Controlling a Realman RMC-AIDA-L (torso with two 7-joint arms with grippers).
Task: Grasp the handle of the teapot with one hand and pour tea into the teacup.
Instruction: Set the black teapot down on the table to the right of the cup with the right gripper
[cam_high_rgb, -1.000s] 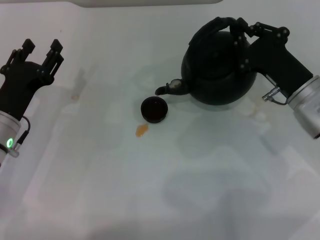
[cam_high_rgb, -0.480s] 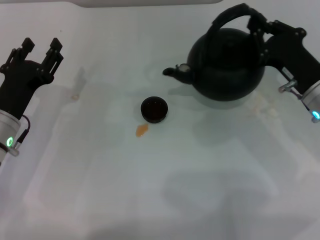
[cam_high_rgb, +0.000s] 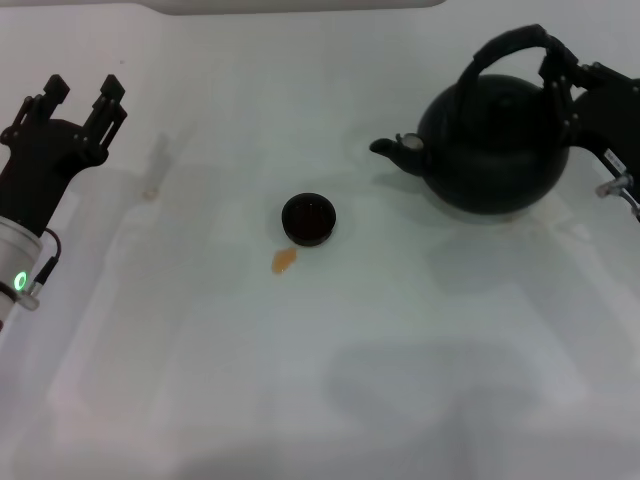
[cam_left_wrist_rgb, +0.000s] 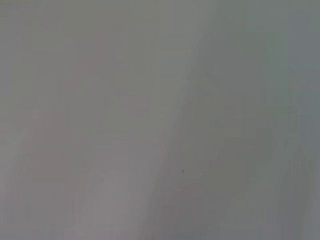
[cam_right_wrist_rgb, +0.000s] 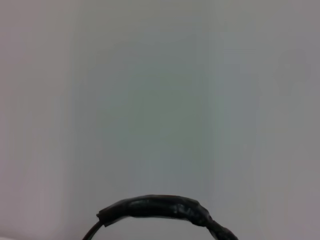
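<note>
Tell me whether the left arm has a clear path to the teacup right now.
Probably yes: bare table lies between the left gripper and the teacup; the teapot stands off to the cup's right, in the right gripper.

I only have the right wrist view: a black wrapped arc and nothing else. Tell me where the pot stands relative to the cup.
Observer: The large round matte black teapot is upright, off to the robot's right of the tiny round black teacup and apart from it. Its spout points toward the cup's side.
Operator: Report my right gripper.
Observer: The right gripper is clamped on the right end of the thick black arched handle.
Operator: Give me the left arm.
Observer: The left gripper is open and holds nothing, parked at the far left of the white table.
Operator: Name any spill.
Observer: A small amber drop of tea lies beside the teacup.
</note>
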